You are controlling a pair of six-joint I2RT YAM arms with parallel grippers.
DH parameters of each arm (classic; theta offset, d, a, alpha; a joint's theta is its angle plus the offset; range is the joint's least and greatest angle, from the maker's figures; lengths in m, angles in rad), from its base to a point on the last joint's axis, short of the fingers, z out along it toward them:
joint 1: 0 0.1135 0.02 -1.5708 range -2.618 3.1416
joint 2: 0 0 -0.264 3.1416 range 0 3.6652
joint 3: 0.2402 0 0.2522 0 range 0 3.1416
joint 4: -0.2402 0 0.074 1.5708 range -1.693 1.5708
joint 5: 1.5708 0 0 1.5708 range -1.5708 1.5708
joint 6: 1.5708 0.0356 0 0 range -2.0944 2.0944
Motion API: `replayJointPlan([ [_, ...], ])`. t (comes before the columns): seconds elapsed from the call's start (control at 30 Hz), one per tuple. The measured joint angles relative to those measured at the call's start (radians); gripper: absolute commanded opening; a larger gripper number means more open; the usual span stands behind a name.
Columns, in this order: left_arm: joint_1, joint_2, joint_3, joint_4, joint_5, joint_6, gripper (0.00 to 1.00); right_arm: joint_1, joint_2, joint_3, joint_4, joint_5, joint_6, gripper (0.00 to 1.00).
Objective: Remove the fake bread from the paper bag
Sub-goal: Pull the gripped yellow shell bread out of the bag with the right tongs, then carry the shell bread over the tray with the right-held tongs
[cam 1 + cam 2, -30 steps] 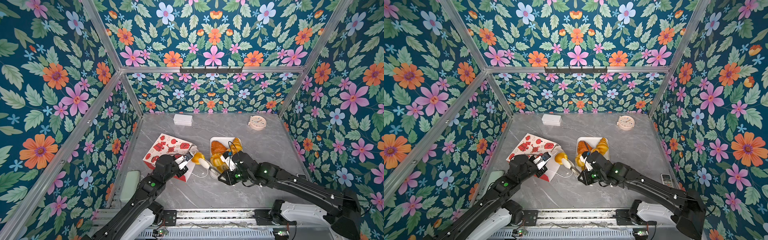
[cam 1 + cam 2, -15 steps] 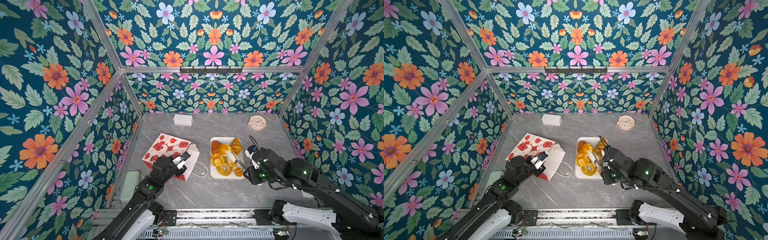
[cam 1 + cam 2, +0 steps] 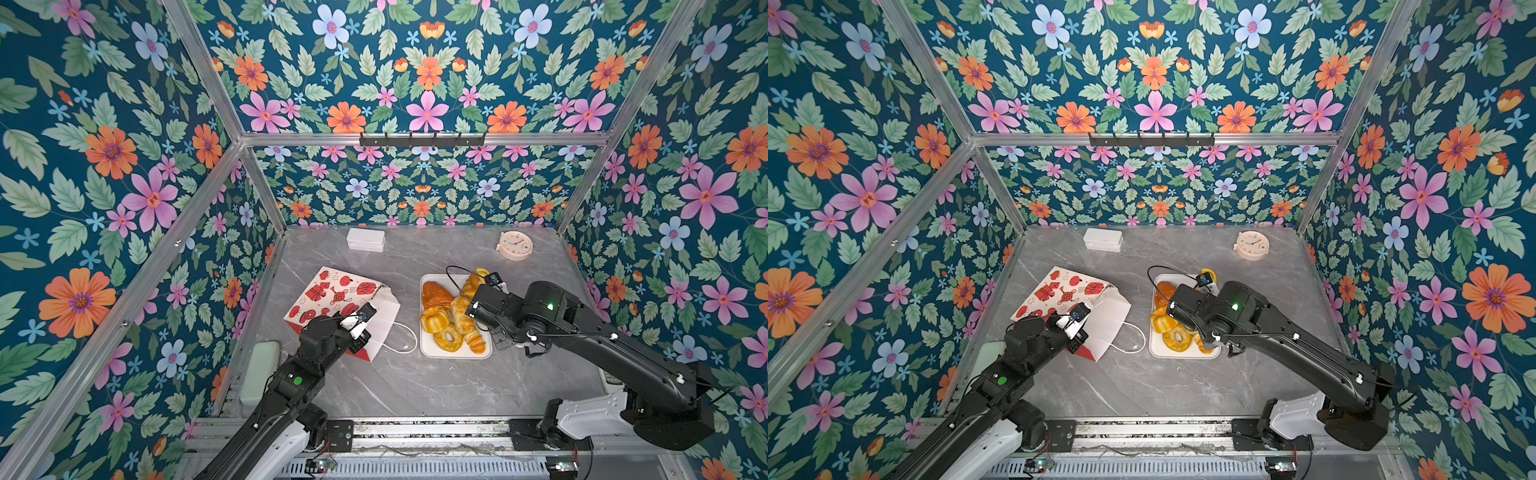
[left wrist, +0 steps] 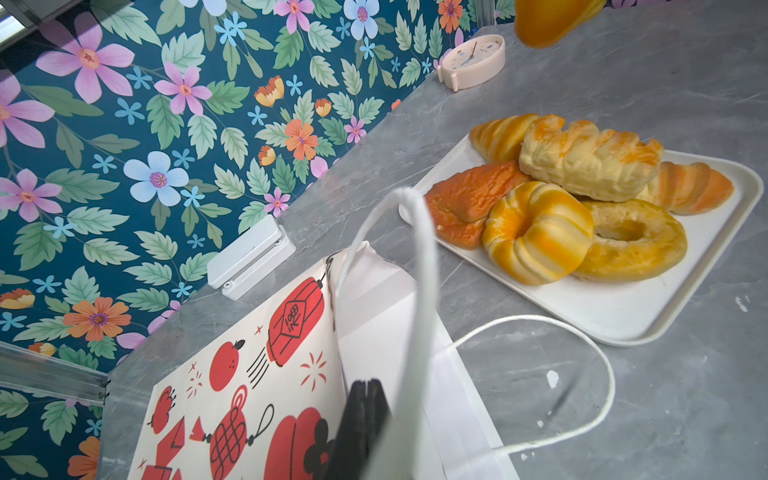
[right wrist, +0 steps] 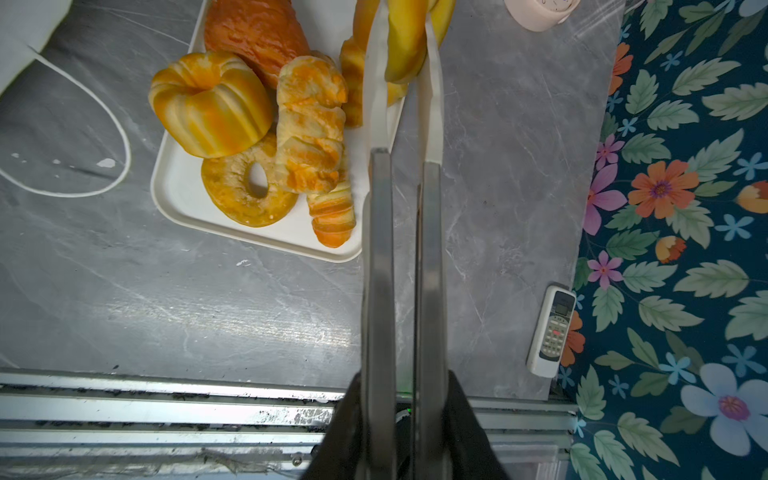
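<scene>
The fake bread (image 5: pixel 307 124) is glossy, golden-yellow to brown. A fluted cake (image 5: pixel 208 104), a ring doughnut (image 5: pixel 245 187), a darker loaf (image 5: pixel 257 29) and croissants lie heaped on the white tray (image 3: pixel 428 351), and the right gripper (image 5: pixel 405 25) is clamped on a yellow round bun (image 4: pixel 548 18) above the tray's far end. Beside the tray the red-and-white paper bag (image 3: pixel 332 291) lies flat on the worktop (image 3: pixel 415 386), with the left gripper (image 4: pixel 361 415) pinched together on its mouth edge.
</scene>
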Motion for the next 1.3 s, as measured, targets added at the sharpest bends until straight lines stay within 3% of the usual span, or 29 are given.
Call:
replayJointPlan([
  [0.43, 0.0, -0.017, -0.006, 0.012, -0.002, 0.0, 0.0, 0.001, -0.06, -0.259, -0.013, -0.047, 0.147, 0.17],
  [0.7, 0.0, -0.013, -0.009, 0.014, 0.012, -0.001, 0.0, 0.005, -0.077, -0.369, -0.004, -0.12, 0.15, 0.17],
  [1.3, 0.0, -0.017, -0.015, 0.02, 0.011, -0.003, 0.0, 0.011, -0.024, -0.359, 0.112, -0.134, 0.085, 0.16],
])
